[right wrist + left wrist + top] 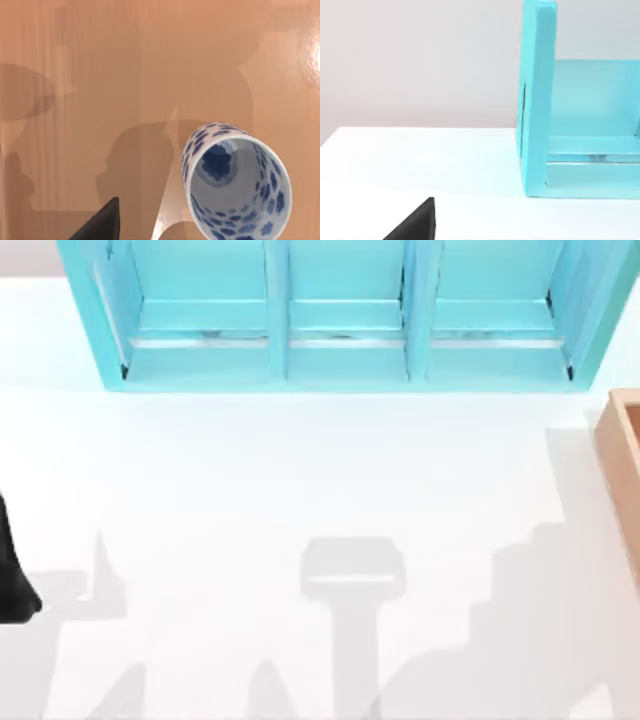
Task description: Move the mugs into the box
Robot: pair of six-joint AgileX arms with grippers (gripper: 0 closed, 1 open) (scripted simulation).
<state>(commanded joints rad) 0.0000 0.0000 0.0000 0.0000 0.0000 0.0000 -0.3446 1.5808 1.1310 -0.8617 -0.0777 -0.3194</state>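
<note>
The right gripper (100, 222) shows as one dark fingertip, hanging over the tan wooden floor of the box (100, 75). Whether its jaws are parted or closed cannot be told; nothing shows between them.

Just beside that fingertip is a mug (235, 182), white with blue flowers, its open mouth turned up toward the wrist camera and a blue mark visible on its inner bottom. It appears tilted, and whether it rests on the box floor or is held cannot be told.

In my judgement the step in hand is the deposit of this mug. To do it well, the mug should settle on the box floor before the arm withdraws, and the arm should lift straight up so the fingertip does not catch the rim.

In the top view the box's thick wall (622, 455) stands at the table's right edge, near the turquoise shelf unit (345, 320).

The left arm (12, 575) is parked at the table's left edge; its gripper (415, 225) shows one dark fingertip over the white table (420, 160), state undeterminable.
</note>
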